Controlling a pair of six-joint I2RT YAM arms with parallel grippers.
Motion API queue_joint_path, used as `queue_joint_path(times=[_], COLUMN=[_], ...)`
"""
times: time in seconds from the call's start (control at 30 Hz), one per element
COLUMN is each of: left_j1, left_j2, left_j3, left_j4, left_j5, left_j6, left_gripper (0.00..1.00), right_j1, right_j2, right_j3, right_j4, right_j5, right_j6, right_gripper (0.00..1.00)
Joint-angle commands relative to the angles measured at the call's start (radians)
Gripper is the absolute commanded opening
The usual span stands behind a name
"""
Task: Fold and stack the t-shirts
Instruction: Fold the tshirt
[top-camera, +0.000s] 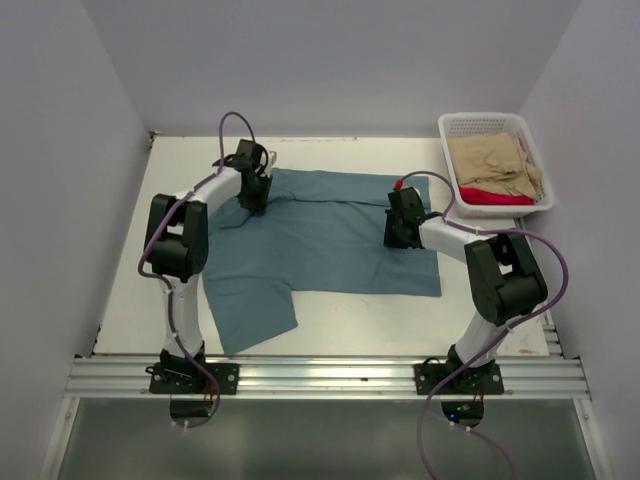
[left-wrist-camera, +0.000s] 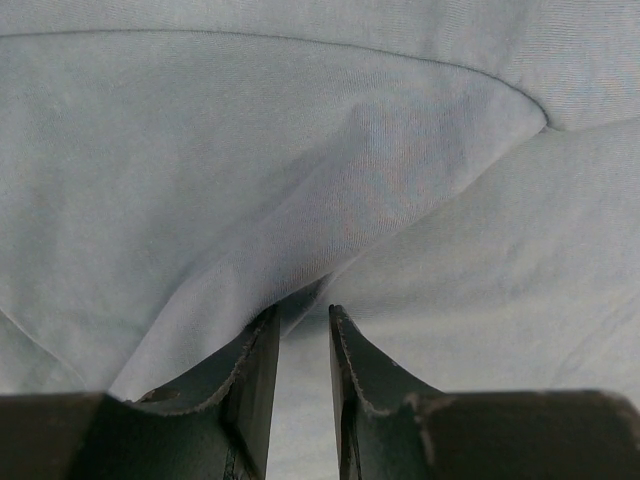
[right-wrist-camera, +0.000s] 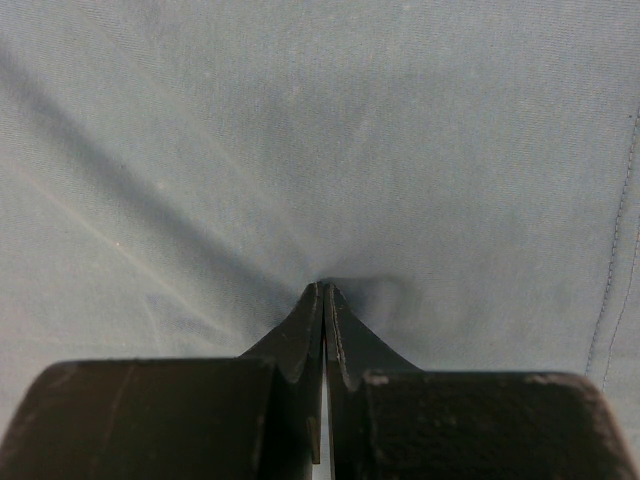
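near side: the teal-blue t-shirt (top-camera: 330, 240) lies spread on the table (top-camera: 130, 290), one flap reaching toward the arm bases. it is not yet a neat folded packet, so judged early in the task.

right gripper (right-wrist-camera: 322, 290): jaws fully closed at the shirt's right side, apparently pinching a bit of cloth, with creases running to the tips.

left gripper (left-wrist-camera: 300, 315): at the shirt's far left corner, jaws slightly apart, a ridge of cloth running into the gap; whether it has hold cannot be told.

far right: white basket (top-camera: 480, 118) holds the tan t-shirt (top-camera: 495, 160) and the red t-shirt (top-camera: 495, 197), both unfolded and unstacked. nothing obstructs the work.
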Motion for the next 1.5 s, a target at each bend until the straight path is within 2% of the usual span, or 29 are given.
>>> queue_joint_path(times=[0.0, 0.3, 0.43, 0.5, 0.6, 1.1, 1.47], left_j1=[0.010, 0.016, 0.022, 0.023, 0.022, -0.006, -0.047], left_j2=[0.014, 0.056, 0.070, 0.068, 0.048, -0.125, -0.183], left_j3=[0.006, 0.009, 0.010, 0.012, 0.012, 0.000, -0.091], left_j4=[0.001, 0.007, 0.007, 0.006, 0.006, -0.028, -0.039], left_j5=[-0.005, -0.013, -0.019, -0.019, -0.045, -0.028, 0.072], left_j6=[0.023, 0.019, 0.011, 0.008, 0.002, -0.049, -0.069], left_gripper=[0.30, 0.29, 0.25, 0.21, 0.00, 0.00, 0.00], right_j1=[-0.002, -0.003, -0.002, -0.002, -0.003, -0.002, -0.002], right_j2=[0.031, 0.031, 0.029, 0.029, 0.031, 0.034, 0.029], right_j3=[-0.040, -0.043, -0.045, -0.045, -0.046, -0.045, -0.045], right_j4=[-0.155, -0.151, -0.149, -0.149, -0.148, -0.148, -0.151], right_j5=[0.039, 0.041, 0.039, 0.039, 0.041, 0.041, 0.041], right_j6=[-0.014, -0.014, -0.013, -0.013, -0.013, -0.013, -0.011], right_gripper=[0.00, 0.00, 0.00, 0.00, 0.00, 0.00, 0.00])
